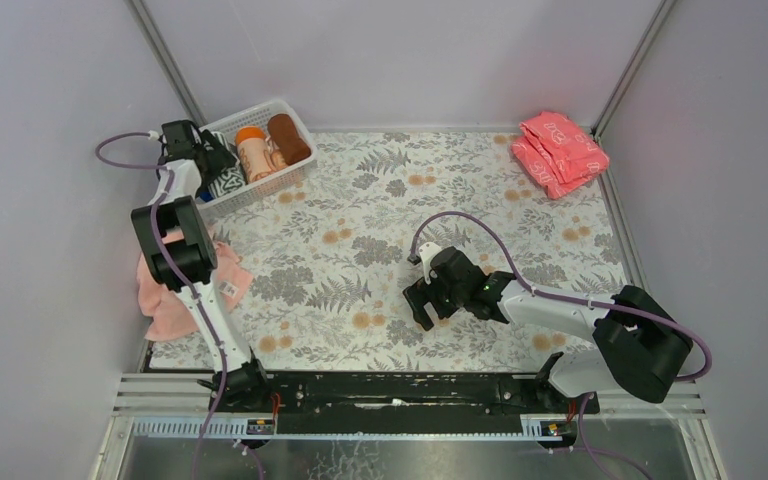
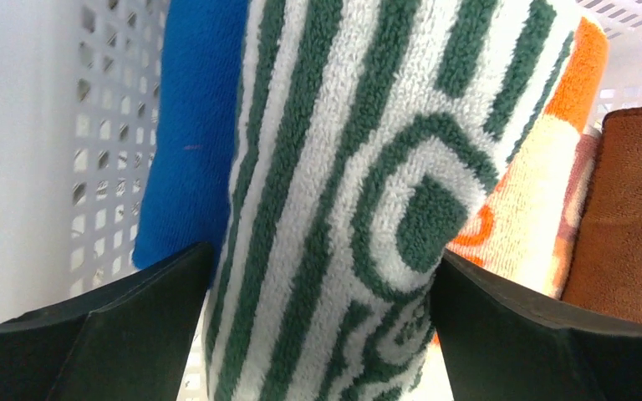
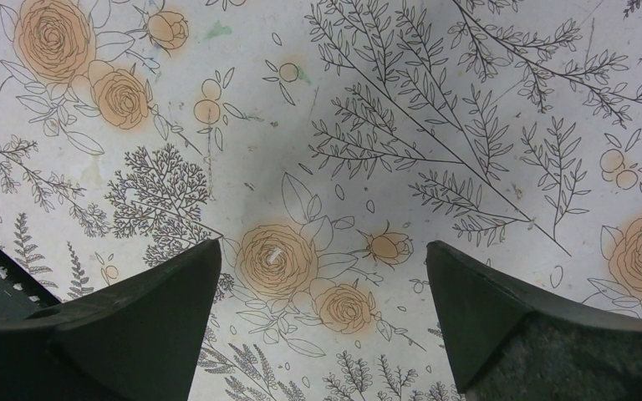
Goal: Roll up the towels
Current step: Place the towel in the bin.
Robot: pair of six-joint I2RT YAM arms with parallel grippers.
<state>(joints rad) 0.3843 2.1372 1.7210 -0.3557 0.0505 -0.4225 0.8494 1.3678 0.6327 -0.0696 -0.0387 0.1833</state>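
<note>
Lengthwise, striped towel roll (image 2: 334, 209) points away between left fingers (image 2: 134, 334).

One white basket (image 1: 245, 112) holds five rolled towels: one blue roll (image 2: 192, 125), one green-and-white striped roll (image 2: 334, 192), one orange-patterned roll (image 2: 543, 200), one peach-and-brown patterned roll, one rust-brown roll (image 2: 627, 217). One pale pink towel (image 1: 165, 305) lies unrolled. One coral-pink folded pile (image 1: 560, 152), its towel count unclear. Two tools: left tool (image 2: 319, 251), right tool (image 3: 324, 243).
</note>
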